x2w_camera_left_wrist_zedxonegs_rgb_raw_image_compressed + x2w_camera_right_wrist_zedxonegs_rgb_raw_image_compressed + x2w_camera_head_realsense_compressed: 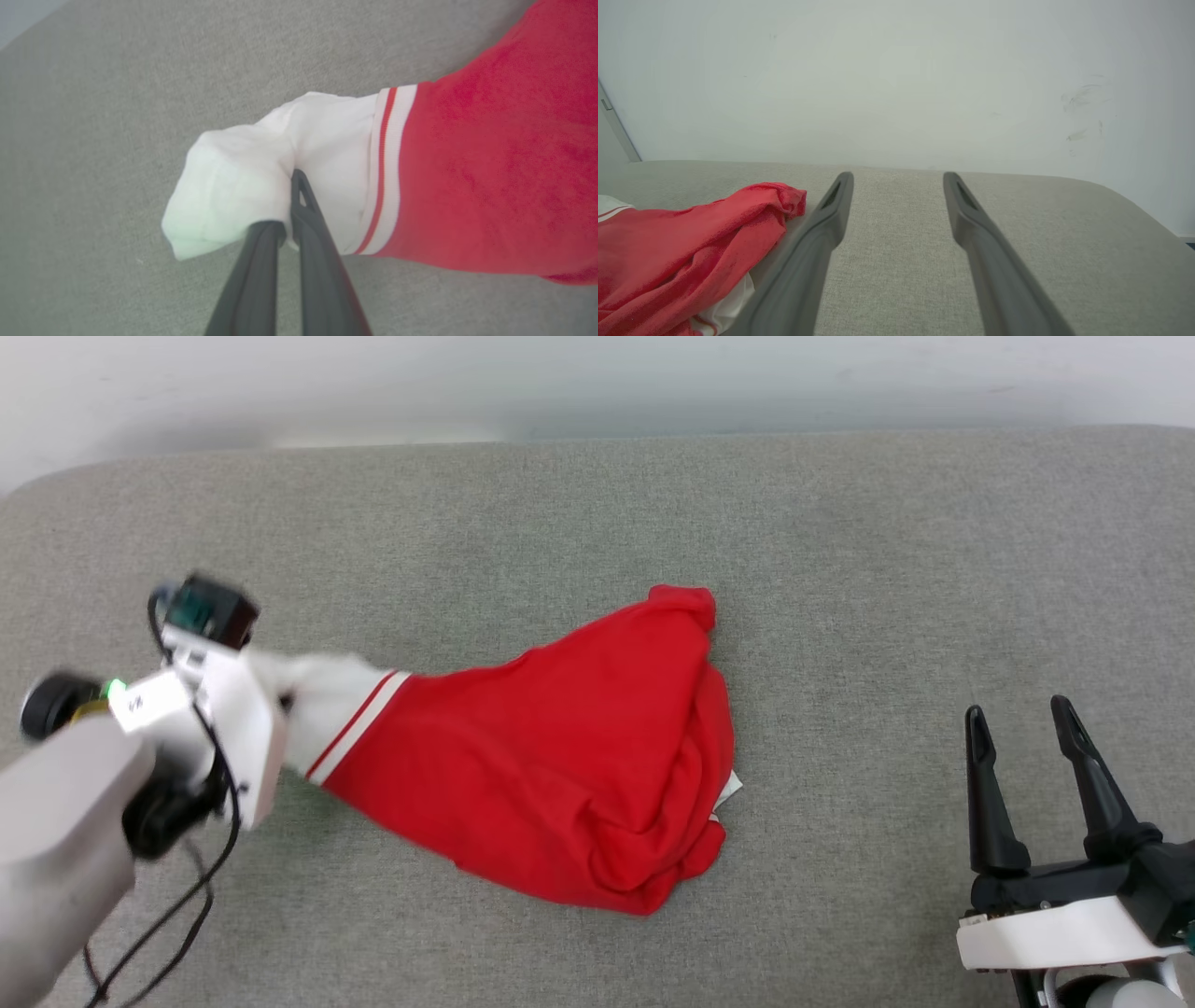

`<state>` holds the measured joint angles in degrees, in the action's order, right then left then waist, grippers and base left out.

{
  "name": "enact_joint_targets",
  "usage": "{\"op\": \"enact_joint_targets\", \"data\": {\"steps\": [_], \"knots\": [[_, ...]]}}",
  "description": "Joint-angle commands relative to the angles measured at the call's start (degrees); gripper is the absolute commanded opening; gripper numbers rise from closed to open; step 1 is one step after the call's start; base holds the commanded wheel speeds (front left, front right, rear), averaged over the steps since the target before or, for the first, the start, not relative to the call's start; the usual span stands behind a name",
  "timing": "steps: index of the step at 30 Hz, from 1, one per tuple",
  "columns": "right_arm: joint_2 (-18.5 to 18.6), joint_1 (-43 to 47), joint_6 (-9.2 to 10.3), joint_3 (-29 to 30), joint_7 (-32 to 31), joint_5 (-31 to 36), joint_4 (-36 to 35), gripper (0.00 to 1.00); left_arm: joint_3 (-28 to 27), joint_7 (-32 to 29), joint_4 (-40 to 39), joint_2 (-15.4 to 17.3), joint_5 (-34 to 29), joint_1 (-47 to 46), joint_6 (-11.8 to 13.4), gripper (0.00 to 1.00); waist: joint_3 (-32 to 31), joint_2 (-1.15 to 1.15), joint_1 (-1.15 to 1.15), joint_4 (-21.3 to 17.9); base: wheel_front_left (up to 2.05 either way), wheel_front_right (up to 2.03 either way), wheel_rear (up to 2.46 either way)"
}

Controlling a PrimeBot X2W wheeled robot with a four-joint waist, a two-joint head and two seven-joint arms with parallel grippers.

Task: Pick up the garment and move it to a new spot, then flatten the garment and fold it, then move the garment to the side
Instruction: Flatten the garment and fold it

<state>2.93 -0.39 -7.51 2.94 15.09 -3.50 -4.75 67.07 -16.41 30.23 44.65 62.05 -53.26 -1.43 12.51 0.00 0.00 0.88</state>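
Two slender dark-fingered hands nearest, right hand (1018, 711) spread open above bare weave, left hand (289, 210) pinched shut on the soft white sleeve (233, 182) of the garment (560, 756), a crumpled red heap with ribbed striped trim (385, 168), midway across the grey woven round-cornered bench (840, 569), smooth pale wall (896, 70) beyond.

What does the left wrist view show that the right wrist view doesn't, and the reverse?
Left wrist, not right wrist: the left gripper, shut on the jersey's white sleeve.
Right wrist, not left wrist: the right gripper, open and holding nothing, with a pale wall behind.
Both: the red jersey lying on the grey surface.
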Motion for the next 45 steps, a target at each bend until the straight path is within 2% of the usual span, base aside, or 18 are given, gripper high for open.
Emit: {"op": "enact_joint_targets", "data": {"steps": [1,4,11,12,13,16,17,21,26,30,35,37,40,43,45], "knots": [[-0.1,0.48,0.04,0.0,0.12,0.34,0.16,1.0,0.15,0.41,0.94,0.56,0.77,2.37,0.64,0.0,-0.02,0.0,0.0,-0.04,0.0,0.0,0.0],[-0.11,0.67,0.04,0.01,0.12,0.61,0.26,1.0,0.22,0.5,3.41,0.65,3.43,6.9,1.21,0.0,-0.09,0.0,0.0,-0.16,0.0,0.0,0.0],[-0.11,1.25,0.04,0.03,0.12,0.79,0.58,1.0,0.11,2.85,9.26,-1.02,6.3,12.6,0.08,0.0,-0.66,0.0,0.0,-0.35,0.0,0.0,0.0],[-0.11,1.38,0.04,0.21,0.12,0.81,0.61,1.0,-0.32,3.89,9.92,-1.38,6.53,12.73,-0.12,0.45,-0.93,0.0,0.0,-0.26,0.0,0.0,0.0],[-0.11,1.49,0.04,0.33,0.12,0.83,0.71,1.0,-0.86,5.64,10.43,-1.59,6.13,12.35,0.0,1.0,-1.22,0.0,0.0,-0.16,0.0,0.0,0.0],[-0.1,1.94,0.04,0.62,0.12,0.87,0.75,1.0,-2.03,10.95,10.65,-1.65,4.41,10.1,0.2,1.0,-2.18,0.0,0.0,0.16,0.0,0.0,0.0],[-0.1,2.76,0.04,0.95,0.12,0.76,0.73,1.0,-2.71,15.6,9.38,-1.33,2.44,8.43,0.92,1.0,-3.2,0.0,0.0,0.58,0.0,0.0,0.0],[-0.11,3.33,0.04,1.25,0.12,0.49,0.55,1.0,-3.67,21.16,5.5,-0.44,-0.58,6.4,3.09,1.0,-4.47,0.0,0.0,1.34,0.0,0.0,0.0],[-0.1,4.0,0.04,1.0,0.11,0.61,0.31,1.0,-3.78,23.08,-2.28,0.09,-3.32,4.16,6.22,1.0,-5.38,0.0,0.0,2.01,0.0,0.0,0.0],[-0.1,3.97,0.04,0.84,0.11,0.56,-0.11,1.0,-5.36,26.69,-8.54,1.13,-4.12,5.49,10.41,1.0,-6.24,0.0,0.0,2.03,0.0,0.0,0.0],[-0.11,1.73,0.04,0.23,0.11,2.42,-2.36,1.0,-9.01,31.07,-15.74,2.37,-5.09,11.31,18.22,1.0,-7.16,0.0,0.0,2.54,0.0,0.0,0.0],[-0.11,0.07,0.04,-0.23,0.11,3.97,-3.17,1.0,-12.0,31.58,-18.43,2.39,-5.95,14.66,21.61,1.0,-7.36,0.0,0.0,2.98,0.0,0.0,0.0],[1.39,-3.22,0.03,-1.58,0.11,5.47,-3.61,1.0,-20.06,31.68,-23.54,0.47,-10.62,21.27,26.38,1.0,-7.58,0.0,0.0,3.72,0.0,0.0,0.0],[4.38,-7.19,0.04,-4.05,0.11,5.51,-2.47,1.0,-28.31,31.58,-27.44,-2.18,-16.55,29.56,29.2,1.0,-7.95,0.0,0.0,4.38,0.0,0.0,0.0],[7.15,-9.81,0.04,-6.36,0.11,4.62,-0.43,1.0,-33.55,31.59,-29.52,-4.55,-20.56,34.94,30.18,1.0,-8.16,0.0,0.0,4.83,0.0,0.0,0.0]]}}
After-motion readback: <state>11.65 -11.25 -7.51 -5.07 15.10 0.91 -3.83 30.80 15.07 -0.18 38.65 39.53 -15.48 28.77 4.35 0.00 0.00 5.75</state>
